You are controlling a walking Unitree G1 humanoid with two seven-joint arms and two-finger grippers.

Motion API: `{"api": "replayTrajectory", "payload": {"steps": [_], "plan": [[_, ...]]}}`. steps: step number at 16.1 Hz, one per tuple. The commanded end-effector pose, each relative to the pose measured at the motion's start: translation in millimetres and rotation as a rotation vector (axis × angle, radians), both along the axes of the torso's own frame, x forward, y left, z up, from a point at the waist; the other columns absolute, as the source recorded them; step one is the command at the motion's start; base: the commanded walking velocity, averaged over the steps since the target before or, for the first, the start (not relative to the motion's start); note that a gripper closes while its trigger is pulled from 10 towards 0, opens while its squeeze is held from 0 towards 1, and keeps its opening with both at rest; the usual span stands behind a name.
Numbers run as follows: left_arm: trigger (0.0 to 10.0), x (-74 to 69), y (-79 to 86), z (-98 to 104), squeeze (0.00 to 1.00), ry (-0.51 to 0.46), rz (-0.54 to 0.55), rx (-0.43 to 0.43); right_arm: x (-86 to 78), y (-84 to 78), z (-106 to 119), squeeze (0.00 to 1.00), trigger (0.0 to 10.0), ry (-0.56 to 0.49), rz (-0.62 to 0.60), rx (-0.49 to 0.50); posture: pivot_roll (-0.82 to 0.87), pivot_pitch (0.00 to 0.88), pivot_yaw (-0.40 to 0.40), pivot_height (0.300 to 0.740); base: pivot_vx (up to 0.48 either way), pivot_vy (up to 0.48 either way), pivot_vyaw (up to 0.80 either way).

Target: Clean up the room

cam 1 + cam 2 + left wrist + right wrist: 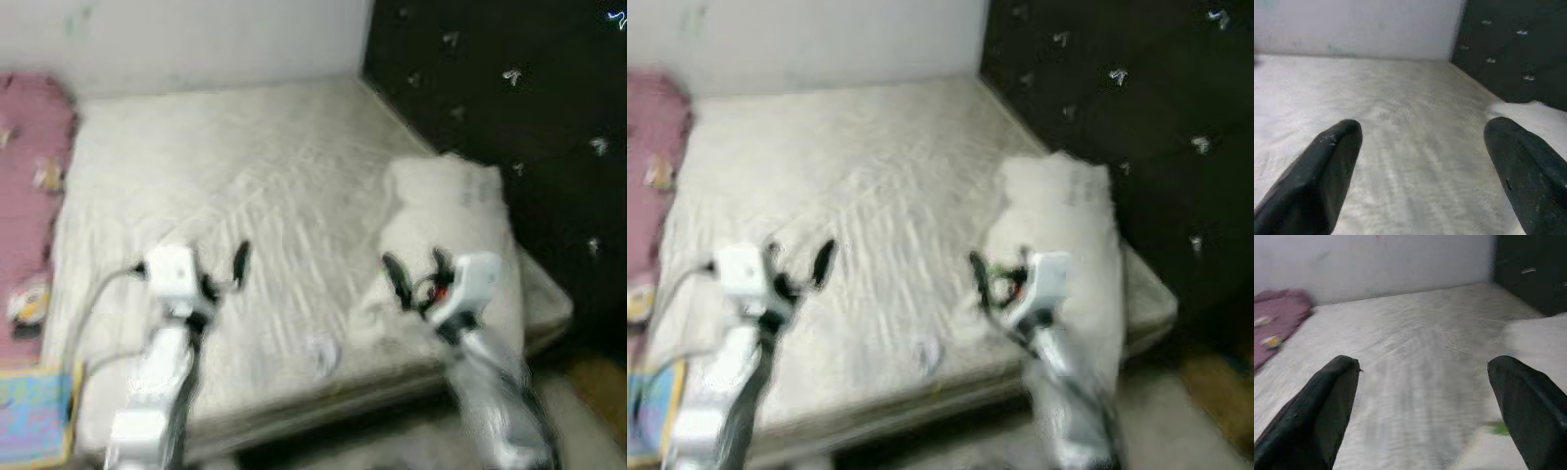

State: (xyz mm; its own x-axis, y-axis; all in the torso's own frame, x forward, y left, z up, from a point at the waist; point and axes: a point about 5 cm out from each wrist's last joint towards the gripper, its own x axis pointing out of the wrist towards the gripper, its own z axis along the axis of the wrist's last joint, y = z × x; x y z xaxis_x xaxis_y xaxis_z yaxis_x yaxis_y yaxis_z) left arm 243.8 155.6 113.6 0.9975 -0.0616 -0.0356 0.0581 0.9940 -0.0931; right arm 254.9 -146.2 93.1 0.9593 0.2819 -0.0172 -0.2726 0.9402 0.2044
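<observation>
A bed with a white wrinkled sheet (245, 186) lies before me. A white pillow (451, 215) rests on its right side, against the dark headboard. A small crumpled white scrap (321, 354) lies on the sheet near the front edge, between my two arms. My left gripper (800, 257) hovers open over the front left of the bed with nothing in it. My right gripper (415, 266) is open too, just over the pillow's near left edge. The pictures are blurred.
A black tufted headboard (509, 98) runs along the right, a white wall (196, 39) behind. A pink blanket (29, 176) with a printed pattern lies along the bed's left side, and a colourful flat box (29, 416) sits at the front left. Bare floor (588, 382) shows at the front right.
</observation>
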Motion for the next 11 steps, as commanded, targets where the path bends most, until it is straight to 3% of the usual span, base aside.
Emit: {"api": "replayTrajectory", "payload": {"steps": [1,11], "plan": [[10.0,-0.4,-3.7,0.6,0.0,-0.002,-0.011,-0.002,3.0,-7.3,6.1,0.0,10.0,-0.024,-0.02,-0.026,0.02,0.023,-0.069,0.74,0.0,0.0,0.8],[10.0,1.9,-2.9,-1.6,0.0,0.008,0.006,-0.003,6.7,-10.7,7.2,0.0,10.0,-0.024,-0.077,-0.005,0.02,0.021,-0.067,0.74,0.0,0.0,0.0]]}}
